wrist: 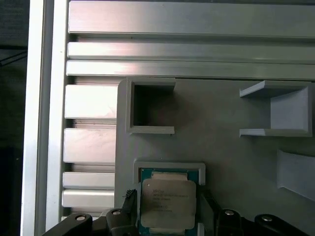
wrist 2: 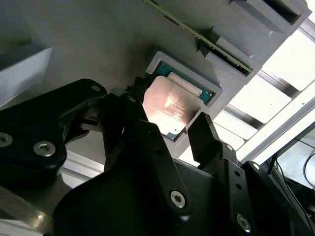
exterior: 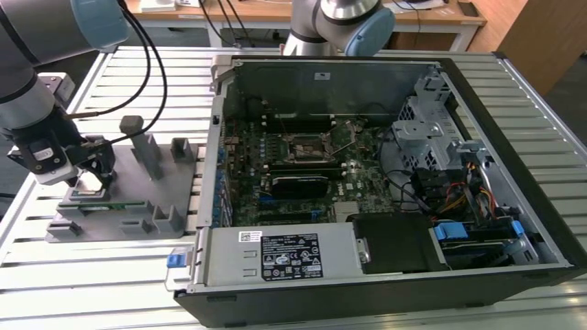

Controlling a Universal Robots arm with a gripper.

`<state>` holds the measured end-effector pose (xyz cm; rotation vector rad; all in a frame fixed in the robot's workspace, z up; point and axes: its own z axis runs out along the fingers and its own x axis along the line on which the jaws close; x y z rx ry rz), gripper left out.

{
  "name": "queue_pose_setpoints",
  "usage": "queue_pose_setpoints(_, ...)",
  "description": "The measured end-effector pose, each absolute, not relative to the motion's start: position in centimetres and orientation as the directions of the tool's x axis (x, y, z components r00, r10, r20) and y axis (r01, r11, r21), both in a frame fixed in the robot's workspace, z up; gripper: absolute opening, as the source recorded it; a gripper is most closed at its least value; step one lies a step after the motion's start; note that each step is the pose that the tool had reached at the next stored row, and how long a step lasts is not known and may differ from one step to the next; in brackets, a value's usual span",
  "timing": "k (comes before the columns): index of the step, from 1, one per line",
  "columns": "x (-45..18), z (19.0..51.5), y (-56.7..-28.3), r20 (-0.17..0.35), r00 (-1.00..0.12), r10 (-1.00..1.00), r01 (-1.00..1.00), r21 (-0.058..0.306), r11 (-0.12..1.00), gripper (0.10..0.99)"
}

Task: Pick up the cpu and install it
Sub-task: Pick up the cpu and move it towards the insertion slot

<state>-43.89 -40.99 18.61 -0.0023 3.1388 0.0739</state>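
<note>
Arm sits at the exterior view's left, pincer (exterior: 95, 180) pointing down over the grey plastic holder (exterior: 174, 223) on the slatted aluminium desk (exterior: 119, 75). The cpu (wrist: 167, 204) is in the holder, lying flat in its shallow square pocket, silver lid up. Both wrist views show this, and the second wrist view catches glare on the lid (wrist 2: 172, 105). Pincer is spread: in the first wrist view one black finger (wrist: 129, 200) is just beside one edge of the pocket and the other (wrist: 207, 199) is just beside the opposite edge, with the chip between them. The second wrist view gives the same picture, fingers (wrist 2: 204, 130) flanking the chip and the pincer (wrist 2: 167, 114) centred over it. Nothing is pinched, and I can't tell whether a pad is touching the pocket rim. The holder also carries a green memory stick (exterior: 103, 204), standing on edge in a slot near the cpu pocket; its thin edge shows in the second wrist view (wrist 2: 197, 32). A smaller square recess (wrist: 150, 105) sits beyond the cpu pocket in the first wrist view. The open PC case (exterior: 385, 292) takes up centre and right of the exterior view, lying on its side just beside the holder. The motherboard socket (exterior: 307, 146) is mid-frame with its metal frame, well apart from the pincer. The cpu is not installed.
</note>
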Motion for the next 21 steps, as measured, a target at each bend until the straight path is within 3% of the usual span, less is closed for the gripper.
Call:
queue_pose_setpoints(11, -44.0, 18.6, -41.0, -0.002, -1.0, -0.001, -0.002, 0.047, 0.999, 0.62)
queue_pose_setpoints(13, -44.0, 18.5, -41.0, -0.002, -1.0, -0.001, -0.001, 0.047, 0.999, 0.541)
queue_pose_setpoints(21, -44.0, 19.5, -41.0, -0.002, -1.0, -0.001, -0.002, 0.047, 0.999, 0.529)
